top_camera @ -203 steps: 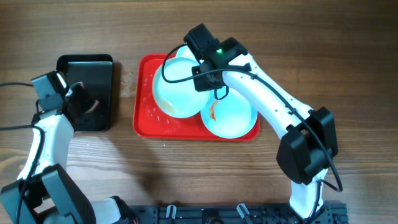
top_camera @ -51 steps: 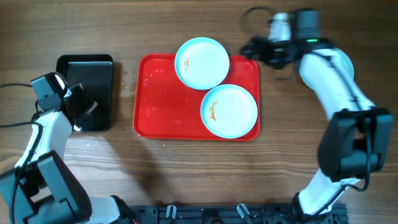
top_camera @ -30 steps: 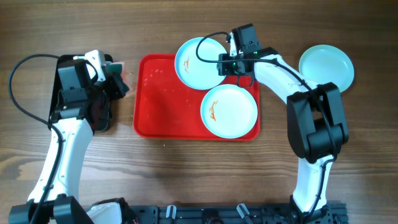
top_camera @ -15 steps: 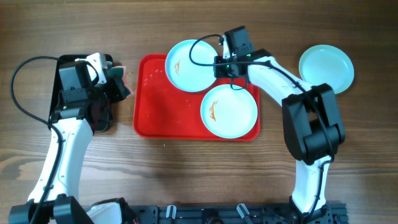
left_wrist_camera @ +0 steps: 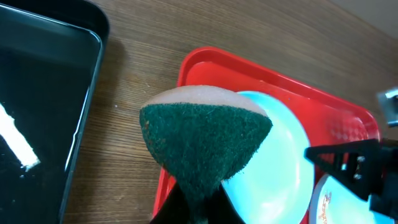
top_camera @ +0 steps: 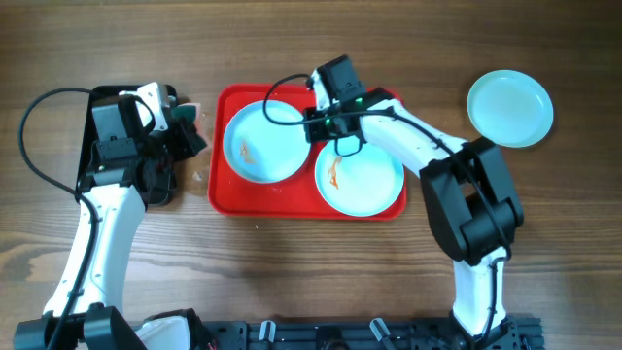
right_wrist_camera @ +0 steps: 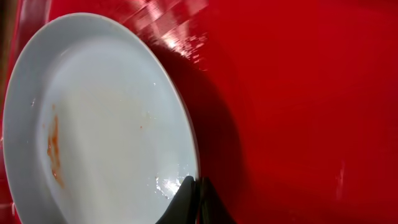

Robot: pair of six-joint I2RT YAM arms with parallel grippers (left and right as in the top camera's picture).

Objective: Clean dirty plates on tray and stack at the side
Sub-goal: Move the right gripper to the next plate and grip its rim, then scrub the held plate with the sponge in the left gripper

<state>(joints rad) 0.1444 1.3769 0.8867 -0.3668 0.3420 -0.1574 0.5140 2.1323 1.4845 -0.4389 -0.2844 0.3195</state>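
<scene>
The red tray (top_camera: 292, 199) holds two pale blue plates. The left plate (top_camera: 260, 143) has a small orange smear and is tilted. My right gripper (top_camera: 313, 124) is shut on its right rim, which also shows in the right wrist view (right_wrist_camera: 112, 124). The second plate (top_camera: 358, 175), with an orange smear, lies flat at the tray's right. A third plate (top_camera: 510, 108) lies on the table at the far right. My left gripper (top_camera: 185, 131) is shut on a green sponge (left_wrist_camera: 205, 137) just left of the tray, close to the held plate (left_wrist_camera: 280, 168).
A black glossy tray (top_camera: 112, 102) lies at the left under my left arm; it also shows in the left wrist view (left_wrist_camera: 37, 106). Wood table surrounds the trays. Small wet spots lie on the wood between the two trays.
My right gripper has dragged the smeared plate from the tray's back edge down and left into the tray's left half. My left arm has stayed by the tray's left edge with the sponge.
</scene>
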